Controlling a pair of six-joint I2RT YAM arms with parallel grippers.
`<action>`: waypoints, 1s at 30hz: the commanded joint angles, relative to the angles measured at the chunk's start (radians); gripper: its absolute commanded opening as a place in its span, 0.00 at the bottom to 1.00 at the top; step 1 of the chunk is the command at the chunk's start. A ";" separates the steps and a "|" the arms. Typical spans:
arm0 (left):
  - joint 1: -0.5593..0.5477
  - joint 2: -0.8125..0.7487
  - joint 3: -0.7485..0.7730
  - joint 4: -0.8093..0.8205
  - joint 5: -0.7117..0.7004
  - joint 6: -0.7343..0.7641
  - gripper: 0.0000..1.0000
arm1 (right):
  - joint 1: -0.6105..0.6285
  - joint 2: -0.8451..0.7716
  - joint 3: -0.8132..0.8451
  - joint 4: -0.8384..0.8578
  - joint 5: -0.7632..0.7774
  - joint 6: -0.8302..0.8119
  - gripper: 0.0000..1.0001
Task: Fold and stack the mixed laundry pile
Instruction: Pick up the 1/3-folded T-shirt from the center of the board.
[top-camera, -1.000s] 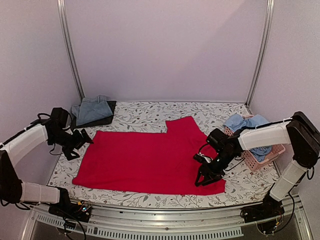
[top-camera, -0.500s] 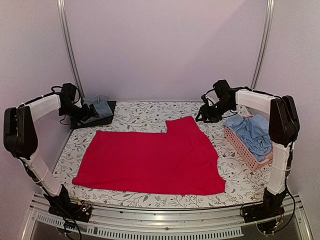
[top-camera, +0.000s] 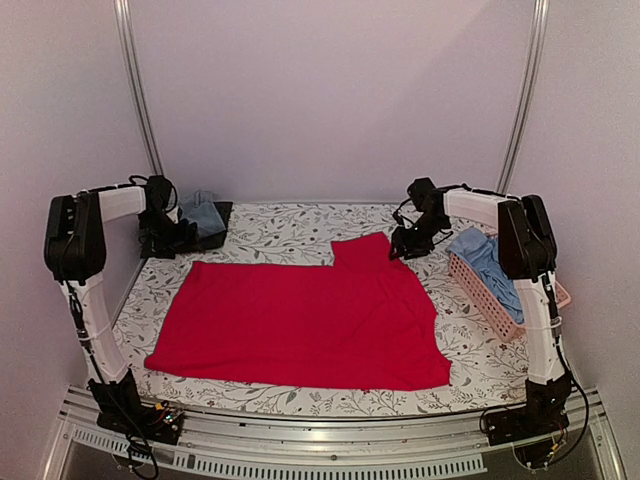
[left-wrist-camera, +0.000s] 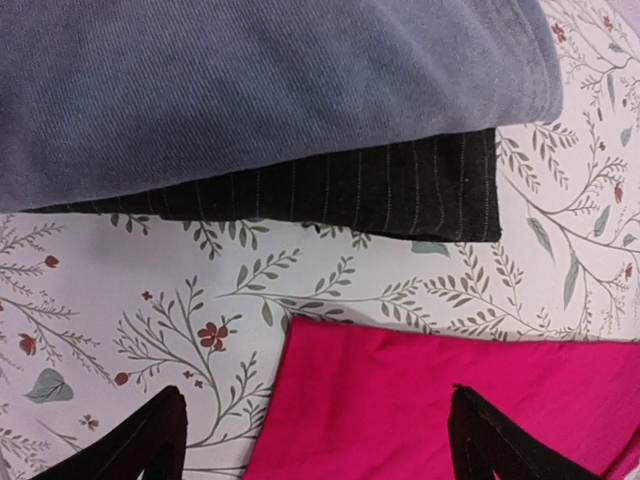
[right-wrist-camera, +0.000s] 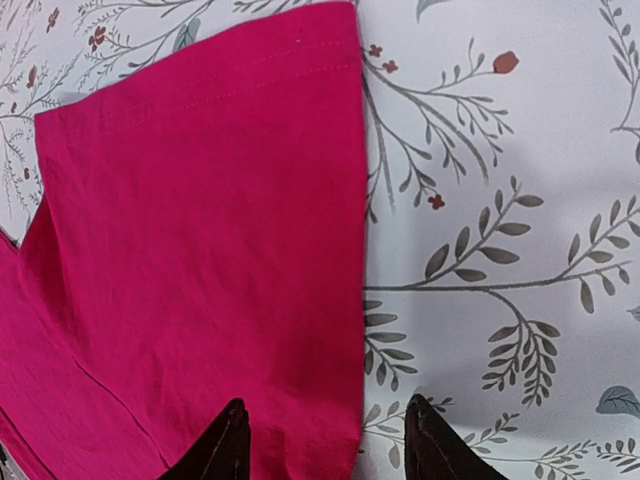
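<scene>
Plainly, left fingers (left-wrist-camera: 140, 450) gape above the red garment's (top-camera: 300, 320) corner; right fingers (right-wrist-camera: 225, 445), also apart, straddle its sleeve edge.

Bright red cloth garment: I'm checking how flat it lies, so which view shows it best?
Top external: the whole red garment lies spread there. Left wrist shows only one corner; right wrist only a hemmed section.

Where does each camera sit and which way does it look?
Top external: above, behind the bases, looking down on the bright red cloth garment and floral-patterned white tablecloth; both arms show.
Left wrist: on the left arm, facing down at folded grey-blue cloth; the left gripper shows.
Right wrist: on the right arm, facing down at the garment's sleeve; the right gripper shows.
All views share the garment.
</scene>
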 joint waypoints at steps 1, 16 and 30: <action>-0.010 0.043 0.040 -0.027 -0.057 0.055 0.88 | 0.059 0.062 0.006 -0.042 0.071 -0.046 0.50; -0.043 0.137 0.043 0.002 -0.005 0.126 0.54 | 0.055 0.105 -0.006 -0.021 0.040 -0.024 0.00; -0.091 0.254 0.142 -0.009 -0.048 0.114 0.13 | 0.016 0.150 0.127 -0.018 0.028 -0.020 0.00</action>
